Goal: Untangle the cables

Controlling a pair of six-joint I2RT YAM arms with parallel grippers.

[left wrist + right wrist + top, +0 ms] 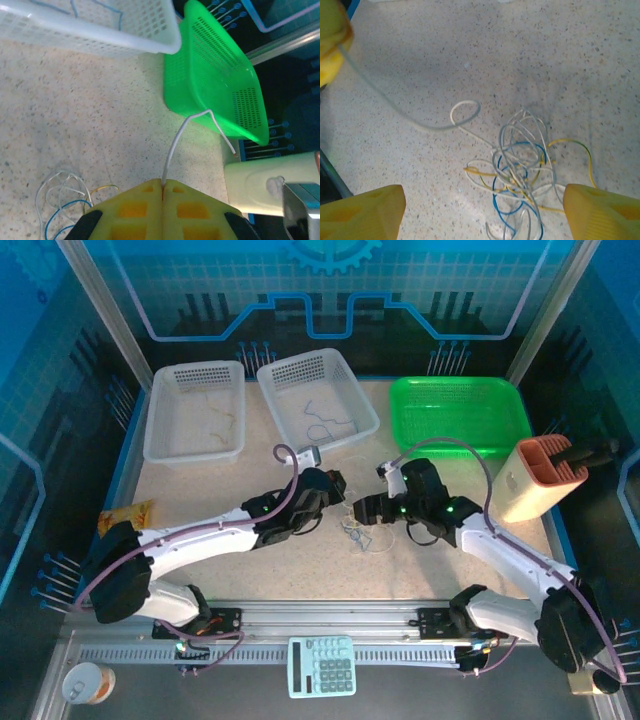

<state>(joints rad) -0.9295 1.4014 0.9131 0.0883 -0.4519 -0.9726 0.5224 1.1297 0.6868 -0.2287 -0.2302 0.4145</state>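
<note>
Two white baskets [195,367] [300,358], one green basket [455,382], one calculator [322,665], one can [88,682] — one tangle of cables [362,535]

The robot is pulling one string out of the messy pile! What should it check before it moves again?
1. The left gripper pinches the whitish cable: ok, shut on it.
2. The right gripper is ready to grab: ok, open above the tangle.
3. The whitish cable is free of the tangle: not ok, it runs into it.
4. Which strands cross it inside the tangle: cannot tell.
5. The green basket has room: ok.
</note>
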